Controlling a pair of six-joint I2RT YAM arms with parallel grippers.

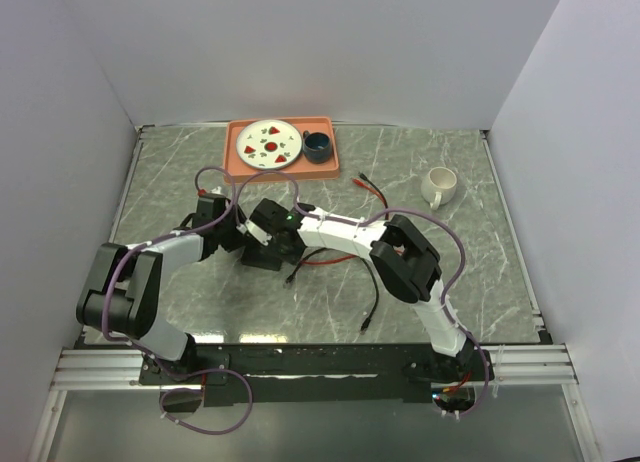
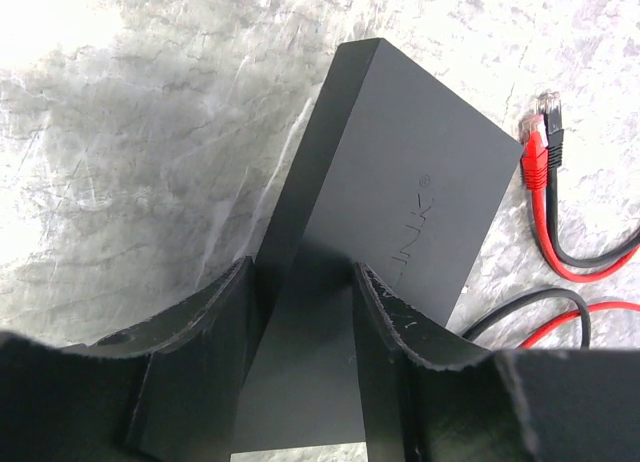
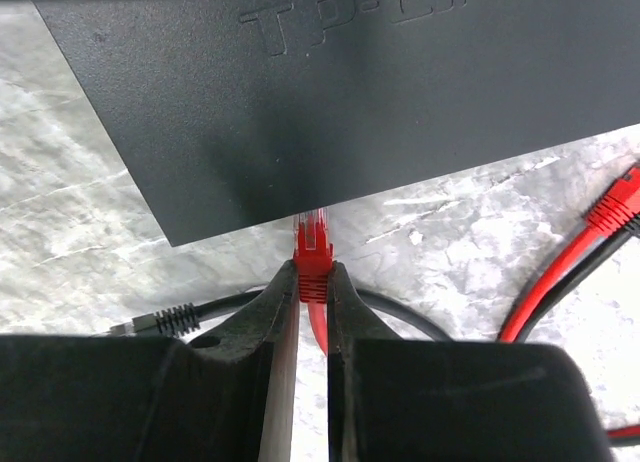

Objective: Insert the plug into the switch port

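The switch (image 2: 400, 192) is a flat matte-black box lying tilted in the left wrist view, and it shows in the top view as a dark slab (image 1: 264, 256) between the two wrists. My left gripper (image 2: 302, 282) straddles its near corner, one finger against the side face and the other on the top face. My right gripper (image 3: 313, 282) is shut on a red plug (image 3: 313, 247). The plug's clear tip touches the switch's near edge (image 3: 300, 132). The port itself is hidden from every view.
An orange tray (image 1: 236, 160) at the back holds a plate and a dark cup (image 1: 317, 145). A white mug (image 1: 438, 185) stands at the right. Loose red and black cables (image 1: 368, 292) lie on the marble, with spare plugs (image 2: 540, 142) beside the switch.
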